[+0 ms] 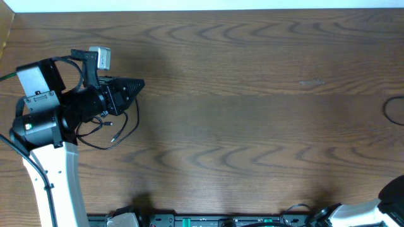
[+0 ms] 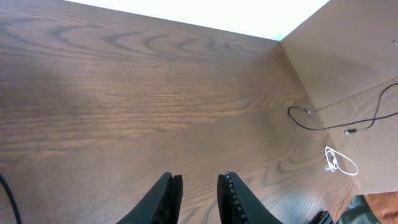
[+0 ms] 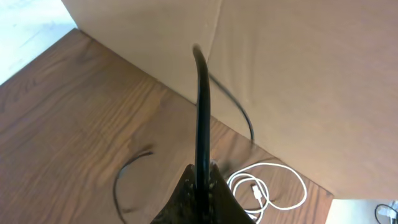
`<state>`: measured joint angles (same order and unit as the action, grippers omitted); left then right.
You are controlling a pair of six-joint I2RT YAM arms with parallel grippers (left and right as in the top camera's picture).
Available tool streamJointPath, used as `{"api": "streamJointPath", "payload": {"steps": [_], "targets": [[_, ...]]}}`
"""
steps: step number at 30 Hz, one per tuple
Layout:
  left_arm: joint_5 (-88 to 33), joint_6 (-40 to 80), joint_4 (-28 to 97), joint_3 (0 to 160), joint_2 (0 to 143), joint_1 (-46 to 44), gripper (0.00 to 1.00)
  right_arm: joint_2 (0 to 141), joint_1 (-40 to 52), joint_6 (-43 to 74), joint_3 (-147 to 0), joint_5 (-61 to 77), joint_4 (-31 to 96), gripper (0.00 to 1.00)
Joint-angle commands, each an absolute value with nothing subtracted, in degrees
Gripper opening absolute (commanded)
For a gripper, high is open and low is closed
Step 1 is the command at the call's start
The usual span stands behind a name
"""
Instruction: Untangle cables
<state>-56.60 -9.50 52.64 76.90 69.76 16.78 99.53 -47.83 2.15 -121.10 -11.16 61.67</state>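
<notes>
Overhead: my left gripper (image 1: pixel 140 84) hangs over the table (image 1: pixel 252 126), at the end far from the cardboard (image 2: pixel 348 56); a black cable (image 1: pixel 117 135) lies loose at that same end. Left wrist: my left fingers (image 2: pixel 166 198) stand apart, grasping nothing; a second cable (image 2: pixel 323 124) and a white coil (image 2: pixel 341 162) show against the cardboard. Right wrist: my right gripper (image 3: pixel 200 180) is clenched on a held cable (image 3: pixel 201 106), which rises straight up before the cardboard. The white coil lies on the table at the cardboard's foot.
</notes>
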Motion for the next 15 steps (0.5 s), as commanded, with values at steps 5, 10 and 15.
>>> {"api": "streamJointPath", "payload": {"steps": [5, 10, 15], "targets": [[-56.47, -10.81, 52.62, 76.86, 69.54, 16.91, 0.25, 109.78, -47.7, 3.49, -121.82, -12.36, 63.11, 0.01], [-56.47, -10.92, 52.6, 76.86, 69.54, 16.91, 0.25, 116.86, -47.77, 6.52, -121.82, -16.49, 65.25, 0.01], [-56.49, -10.92, 52.62, 76.86, 69.54, 16.91, 0.25, 121.99, -49.15, 10.96, -121.8, -20.14, 66.87, 0.01]]}}
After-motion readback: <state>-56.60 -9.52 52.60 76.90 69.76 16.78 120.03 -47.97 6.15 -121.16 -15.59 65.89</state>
